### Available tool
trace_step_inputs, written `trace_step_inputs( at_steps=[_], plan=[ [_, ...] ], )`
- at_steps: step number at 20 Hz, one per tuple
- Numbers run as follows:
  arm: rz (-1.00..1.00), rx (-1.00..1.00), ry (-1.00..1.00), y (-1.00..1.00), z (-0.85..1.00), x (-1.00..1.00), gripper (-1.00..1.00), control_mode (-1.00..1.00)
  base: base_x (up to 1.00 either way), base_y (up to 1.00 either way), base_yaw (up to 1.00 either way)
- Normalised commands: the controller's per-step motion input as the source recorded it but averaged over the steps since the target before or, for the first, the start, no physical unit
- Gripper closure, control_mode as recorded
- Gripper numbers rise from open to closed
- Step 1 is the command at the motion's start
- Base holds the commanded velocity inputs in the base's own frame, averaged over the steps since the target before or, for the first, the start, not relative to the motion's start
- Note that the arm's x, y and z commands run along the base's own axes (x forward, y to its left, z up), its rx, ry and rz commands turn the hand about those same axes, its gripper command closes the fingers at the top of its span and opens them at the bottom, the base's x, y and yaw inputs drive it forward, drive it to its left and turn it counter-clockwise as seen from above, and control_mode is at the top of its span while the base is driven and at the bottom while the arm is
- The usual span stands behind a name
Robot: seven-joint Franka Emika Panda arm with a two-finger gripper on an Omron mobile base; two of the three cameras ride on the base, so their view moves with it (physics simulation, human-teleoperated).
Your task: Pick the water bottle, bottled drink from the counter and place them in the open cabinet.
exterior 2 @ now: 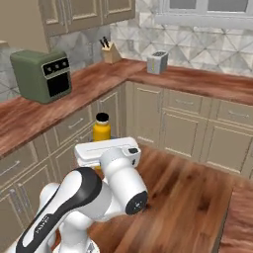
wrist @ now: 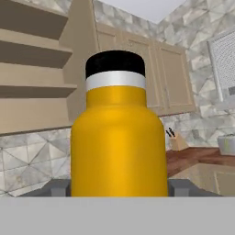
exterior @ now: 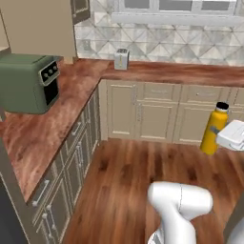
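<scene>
Arm bent up from base, white elbow joint bulging low in both base views, forearm reaching forward. Hand roughly level, held out over floor, clear of counters. Gripper (wrist: 118, 186) clamped on water bottle (wrist: 119, 147), one finger (wrist: 57, 187) each side of its lower body, bottle upright and carried in mid-air. In left base view, white hand pokes in from right edge against bottle.

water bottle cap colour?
Black, with a white band beneath it, on the yellow water bottle. Clearest in the hand view.
</scene>
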Motion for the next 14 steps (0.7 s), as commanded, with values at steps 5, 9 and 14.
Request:
trace_step_inputs(
  at_steps=[5, 9, 14],
  plan=[
    [0.00, 0.00, 0.00, 0.00, 0.00, 0.00, 1.00, 1.00, -0.09, 0.00, 0.73],
    [0.00, 0.00, 0.00, 0.00, 0.00, 0.00, 1.00, 1.00, -0.06, 0.00, 0.71],
    [0.00, 0.00, 0.00, 0.00, 0.00, 0.00, 1.00, 1.00, -0.02, 0.00, 0.67]
  ],
)
